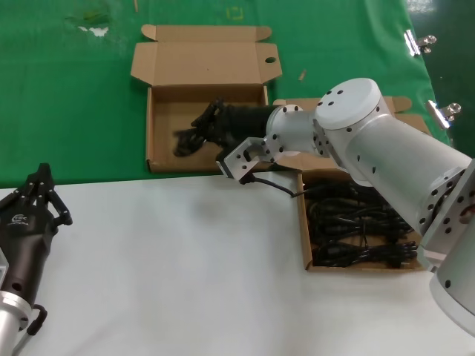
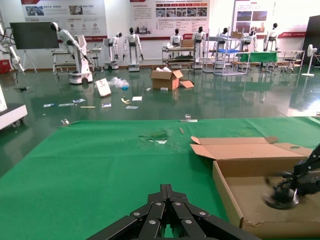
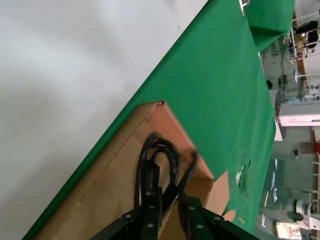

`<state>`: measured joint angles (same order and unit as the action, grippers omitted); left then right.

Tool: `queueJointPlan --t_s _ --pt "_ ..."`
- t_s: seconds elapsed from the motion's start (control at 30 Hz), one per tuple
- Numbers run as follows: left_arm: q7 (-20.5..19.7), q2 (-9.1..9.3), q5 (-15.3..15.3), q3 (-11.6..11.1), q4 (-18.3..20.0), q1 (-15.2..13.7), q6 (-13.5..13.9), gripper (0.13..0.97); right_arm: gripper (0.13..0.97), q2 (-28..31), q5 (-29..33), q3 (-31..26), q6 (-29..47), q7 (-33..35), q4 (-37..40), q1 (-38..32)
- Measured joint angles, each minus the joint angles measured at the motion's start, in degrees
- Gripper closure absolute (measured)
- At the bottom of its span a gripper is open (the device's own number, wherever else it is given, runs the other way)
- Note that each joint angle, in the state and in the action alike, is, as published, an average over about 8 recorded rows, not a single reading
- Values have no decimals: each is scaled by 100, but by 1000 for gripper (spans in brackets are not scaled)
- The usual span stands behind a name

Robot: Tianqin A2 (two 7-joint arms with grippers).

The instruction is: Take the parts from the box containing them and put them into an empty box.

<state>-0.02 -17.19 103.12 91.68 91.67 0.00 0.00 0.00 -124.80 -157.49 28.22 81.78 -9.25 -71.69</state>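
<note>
I'm holding a cord (image 1: 187, 140) pinched in my right claw (image 1: 202, 126) over the empty box (image 1: 159, 159); left claw (image 1: 38, 194) is sitting closed beside it.

The far box (image 1: 159, 148) was entered from above by the right gripper (image 1: 199, 130), its low walls and back-folded lid (image 1: 204, 63) left clear. The near box (image 1: 306, 237) was crowded with cords (image 1: 356, 233) and overhung by the right arm (image 1: 371, 141). White tabletop (image 1: 171, 267) lay open between them.
</note>
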Motion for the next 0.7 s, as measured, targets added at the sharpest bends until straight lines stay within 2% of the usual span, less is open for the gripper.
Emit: queueJointPlan --t_s 0.37,0.7 --pt "0 0 0 0 0 0 0 957 843 0 31 -22 -97 -58 95 -4" --pt "0 0 0 0 0 0 0 957 682 0 -152 -3 4 -8 207 -42"
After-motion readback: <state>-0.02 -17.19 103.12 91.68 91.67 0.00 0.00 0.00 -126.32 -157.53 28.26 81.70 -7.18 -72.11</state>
